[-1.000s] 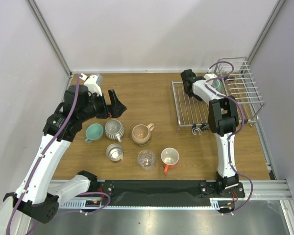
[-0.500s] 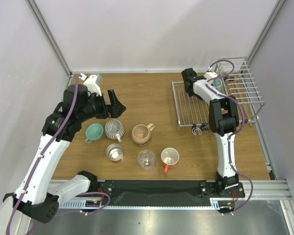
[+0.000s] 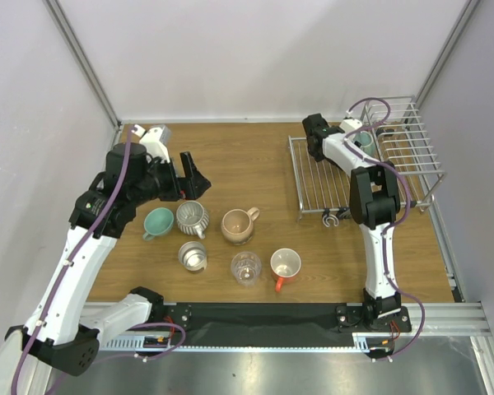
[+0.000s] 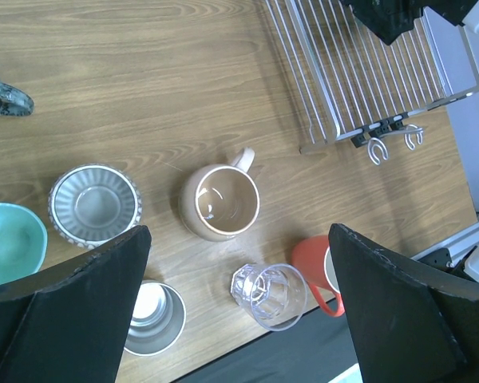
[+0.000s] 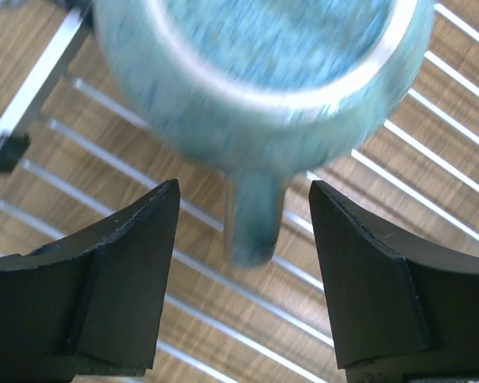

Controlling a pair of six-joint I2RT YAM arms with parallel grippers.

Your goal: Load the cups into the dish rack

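The grey-blue mug [image 5: 255, 72] lies blurred on the bars of the dish rack [image 3: 325, 177]. Its handle points between the fingers of my right gripper [image 5: 244, 185], which is open and touches nothing. On the table stand the teal mug [image 3: 158, 222], the ribbed whitish cup [image 3: 193, 218], the beige mug [image 3: 238, 225], the steel cup [image 3: 193, 256], the clear glass [image 3: 246, 267] and the orange mug with white inside [image 3: 286, 265]. My left gripper [image 3: 195, 173] hangs open and empty above them.
The rack's taller barred basket [image 3: 412, 144] fills the back right corner, against the wall. Two hooks [image 4: 391, 144] hang off the flat tray's near edge. A black strip [image 3: 255, 313] runs along the table's front edge.
My right gripper's jaws have spread apart and let go of the grey-blue mug, which stays on the rack. The left arm has held still.
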